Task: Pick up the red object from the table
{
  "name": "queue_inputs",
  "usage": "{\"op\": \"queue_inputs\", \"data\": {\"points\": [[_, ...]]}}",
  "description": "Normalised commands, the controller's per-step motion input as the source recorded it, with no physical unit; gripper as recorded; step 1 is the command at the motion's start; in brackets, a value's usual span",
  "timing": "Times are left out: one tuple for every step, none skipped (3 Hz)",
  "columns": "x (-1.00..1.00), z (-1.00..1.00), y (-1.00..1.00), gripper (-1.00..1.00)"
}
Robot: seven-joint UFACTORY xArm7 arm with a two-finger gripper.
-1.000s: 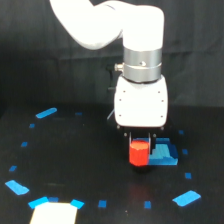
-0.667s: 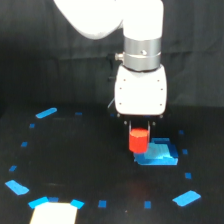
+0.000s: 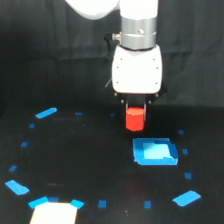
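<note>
Red object point(image 3: 135, 119) clamped in pincer point(image 3: 135, 114), hanging clear above table point(image 3: 85, 165), upper part visible between fingers. I see blue rectangular piece point(image 3: 155, 152) lying on table just below, toward exterior view's right. My worry: grip covers only top of stubby block; a jolt or slack squeeze could drop it onto blue piece.

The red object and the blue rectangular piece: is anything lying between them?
No. In the exterior view, only bare black table shows between the red object, held in the tool, and the blue rectangular piece below it.
</note>
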Motion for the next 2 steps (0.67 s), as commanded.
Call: {"op": "queue_inputs", "data": {"points": [[-0.22,1.00,0.78,-0.92],[-0.21,0.86,0.87,-1.00]]}}
